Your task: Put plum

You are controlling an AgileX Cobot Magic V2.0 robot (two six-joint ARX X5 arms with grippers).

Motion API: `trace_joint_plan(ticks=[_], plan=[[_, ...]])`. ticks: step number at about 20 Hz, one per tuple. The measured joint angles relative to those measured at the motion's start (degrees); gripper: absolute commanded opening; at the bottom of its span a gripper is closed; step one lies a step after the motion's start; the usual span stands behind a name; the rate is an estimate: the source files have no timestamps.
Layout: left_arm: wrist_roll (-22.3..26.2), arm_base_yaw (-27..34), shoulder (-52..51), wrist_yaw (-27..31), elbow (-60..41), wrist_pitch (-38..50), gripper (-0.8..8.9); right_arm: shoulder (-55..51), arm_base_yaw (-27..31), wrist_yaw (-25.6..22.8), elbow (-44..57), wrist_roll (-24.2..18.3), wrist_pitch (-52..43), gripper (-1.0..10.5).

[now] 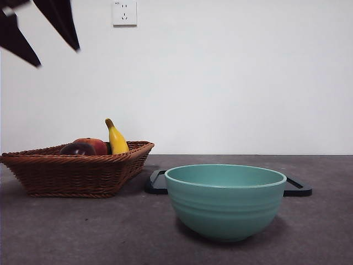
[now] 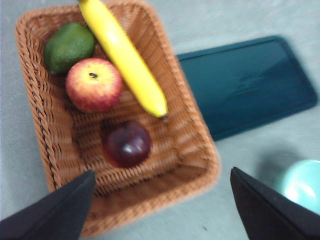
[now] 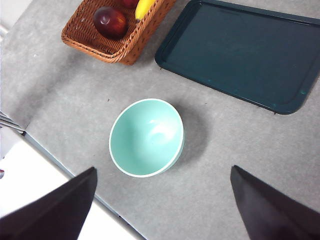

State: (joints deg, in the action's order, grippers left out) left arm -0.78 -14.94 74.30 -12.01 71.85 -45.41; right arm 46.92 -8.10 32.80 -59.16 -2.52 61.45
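On the grey surface (image 1: 83, 232) sits a brown wicker basket (image 1: 77, 174) at the left of the front view, holding the plum (image 2: 127, 144), a red-yellow apple (image 2: 94, 84), a green avocado (image 2: 68, 46) and a yellow banana (image 2: 125, 55). Plum lies alone in the basket's more open part, apart from the apple and just beside the banana's tip, nothing touching it from above. From the front only its dark top (image 1: 78, 149) shows over the rim, with the apple behind it and the banana leaning up. Left gripper (image 2: 160, 210) hangs above the basket edge near the plum, fingers (image 2: 60, 212) spread wide, holding nothing; likely the black tips at the top left corner of the front view, high over the basket. Right gripper (image 3: 160, 210) hangs over the surface near the teal bowl (image 3: 146, 137), fingers (image 3: 270, 210) also wide apart and holding nothing. Bowl stands upright, nothing seen in it, in front of a dark flat tray (image 3: 240, 52). Tray lies just beside the basket, between it and the bowl's far side; can't tell if tray and basket touch. White wall behind, with a socket (image 1: 124, 12) up top.
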Motion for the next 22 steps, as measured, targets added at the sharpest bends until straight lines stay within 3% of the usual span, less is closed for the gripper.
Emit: trace_joint_plan(ticks=[11, 22], plan=[[2.4, -1.2, 19.6, 4.5, 0.0, 8.4, 4.36, 0.0, 0.0, 0.0, 0.0, 0.0, 0.0, 4.3], [3.5, -1.4, 27.8, 4.7, 0.1, 10.5, 4.28, 0.0, 0.0, 0.0, 0.0, 0.0, 0.0, 4.3]])
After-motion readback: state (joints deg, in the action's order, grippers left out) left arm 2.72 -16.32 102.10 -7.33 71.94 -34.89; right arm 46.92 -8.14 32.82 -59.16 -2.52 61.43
